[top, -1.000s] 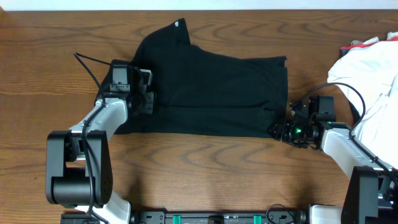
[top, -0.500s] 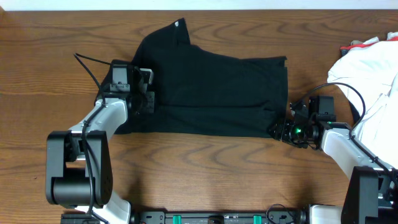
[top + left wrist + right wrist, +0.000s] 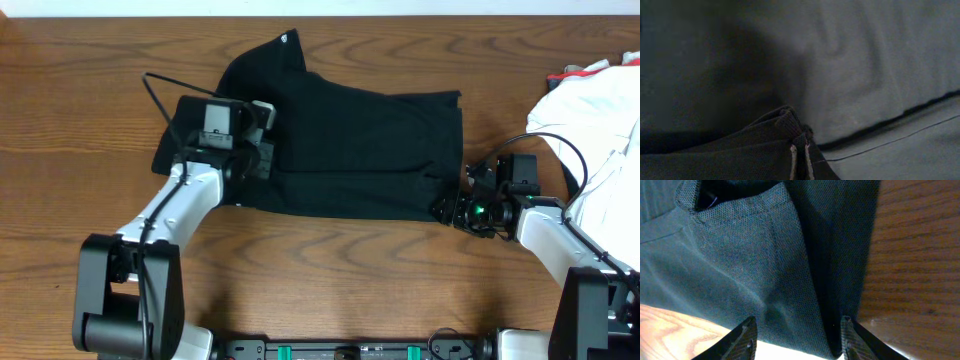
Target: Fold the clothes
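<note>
The clothes, a black shirt (image 3: 370,140), lie spread across the wooden table (image 3: 80,90), with the collar end at the back left. My left gripper (image 3: 262,158) is shut on a fold of the shirt's left side. In the left wrist view the gripper (image 3: 799,152) pinches a ribbed black hem (image 3: 785,120) above flat black fabric. My right gripper (image 3: 447,208) stands at the shirt's front right corner. In its wrist view the fingers (image 3: 745,337) stand wide apart, the gripper (image 3: 797,340) is open, and the shirt's edge (image 3: 790,280) lies between them.
A heap of white cloth (image 3: 600,110) lies at the right edge of the table, with a red item (image 3: 575,72) beside it. A black cable (image 3: 160,95) loops up from the left arm. Bare wood (image 3: 330,270) runs along the front.
My left gripper has shut on the shirt's left side and moved right, dragging that fabric inward over the shirt. The right gripper has stayed in place.
</note>
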